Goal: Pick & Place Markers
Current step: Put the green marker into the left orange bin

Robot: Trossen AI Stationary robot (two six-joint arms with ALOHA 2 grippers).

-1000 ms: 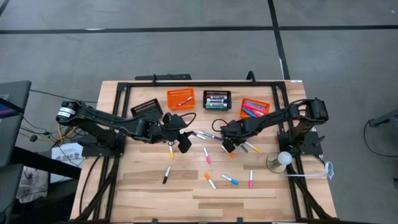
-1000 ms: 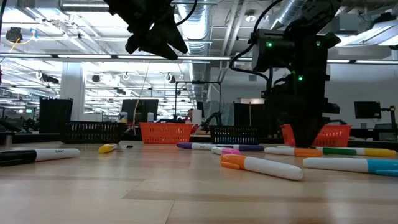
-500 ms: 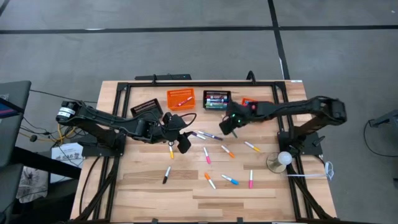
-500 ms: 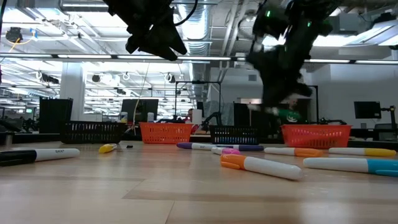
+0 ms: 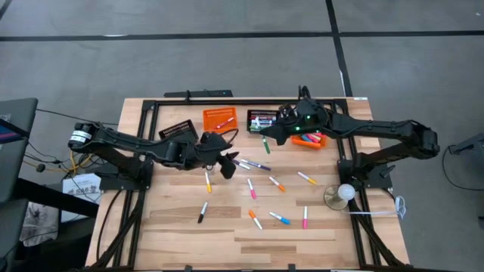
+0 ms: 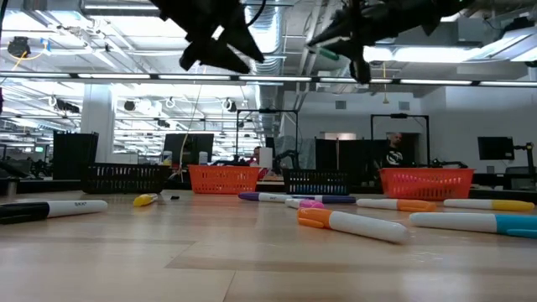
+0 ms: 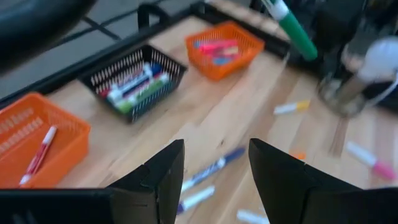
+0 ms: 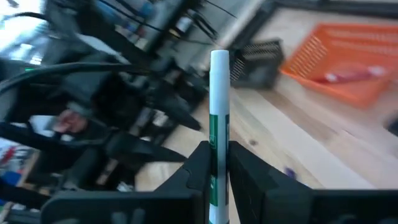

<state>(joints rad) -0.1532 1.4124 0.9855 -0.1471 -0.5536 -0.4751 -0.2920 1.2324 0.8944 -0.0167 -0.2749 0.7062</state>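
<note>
— Wooden tabletop (image 5: 181,227), upper centre: where's the green marker (image 5: 265,143)?
— Clamped in the right end effector (image 5: 270,137), lengthwise top-to-bottom, beside the black basket (image 5: 264,120).
— Left end effector (image 5: 227,168)?
— Parted, empty, mid-frame.

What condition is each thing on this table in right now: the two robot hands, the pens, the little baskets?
Right end effector: shut on a green-capped white marker, raised off the table beside the baskets.
Left end effector: open, empty, raised off the wood.
Loose markers: capped, lying flat on the wooden table.
Black mesh basket: upright, holds markers.
Two orange mesh baskets: upright, markers inside.
</note>
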